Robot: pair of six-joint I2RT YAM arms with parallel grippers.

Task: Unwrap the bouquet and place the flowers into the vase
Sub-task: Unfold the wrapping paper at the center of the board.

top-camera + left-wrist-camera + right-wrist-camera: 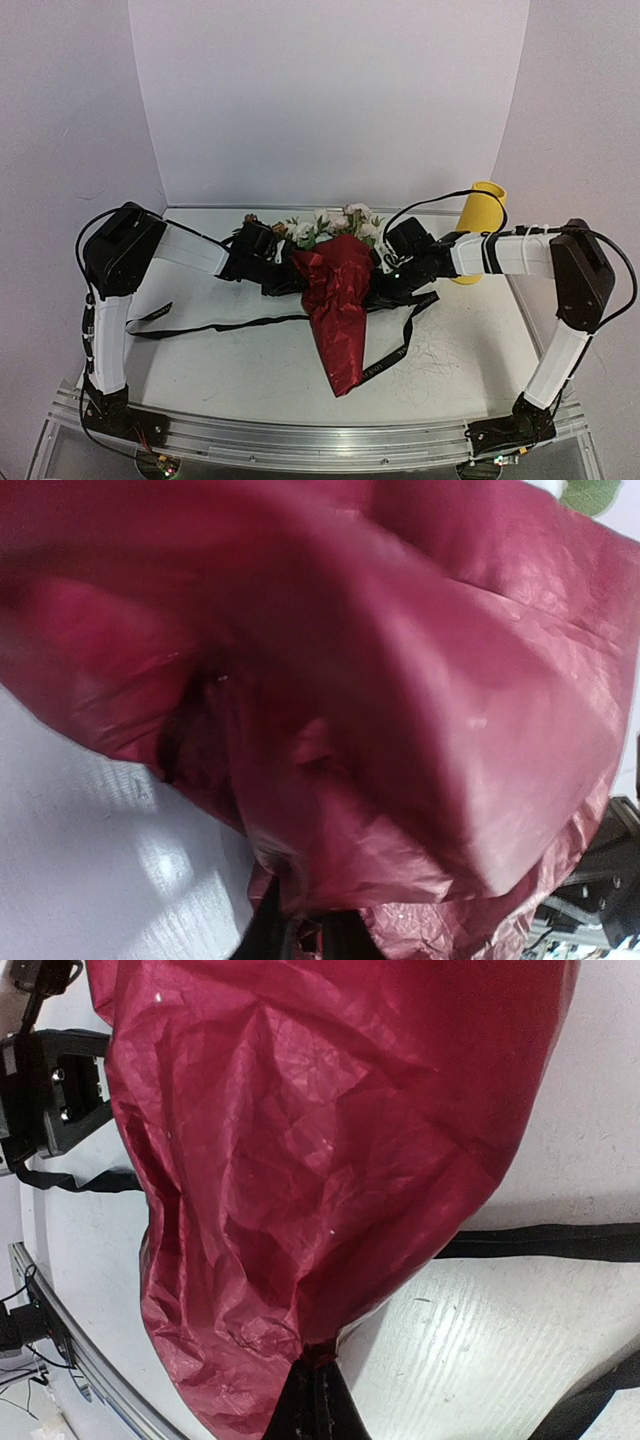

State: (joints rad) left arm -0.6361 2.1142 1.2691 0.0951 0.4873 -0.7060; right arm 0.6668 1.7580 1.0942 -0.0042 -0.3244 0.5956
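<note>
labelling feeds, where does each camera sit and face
Top external: above, behind the bases, looking down on table, left arm, right arm, left gripper and right gripper flanking the wrap.
Left wrist: on the left arm, facing wrap close up; own fingers barely show.
Right wrist: on the right arm, facing wrap and ribbon; own fingers at bottom.
Shared: all see the wrap.

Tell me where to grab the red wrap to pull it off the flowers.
Take the wrap by its tapered tip, the end pointing at the near edge, farthest from the flowers. Come down from above, jaws set across the tip: there the crinkled sheet likely narrows enough to pinch.
</note>
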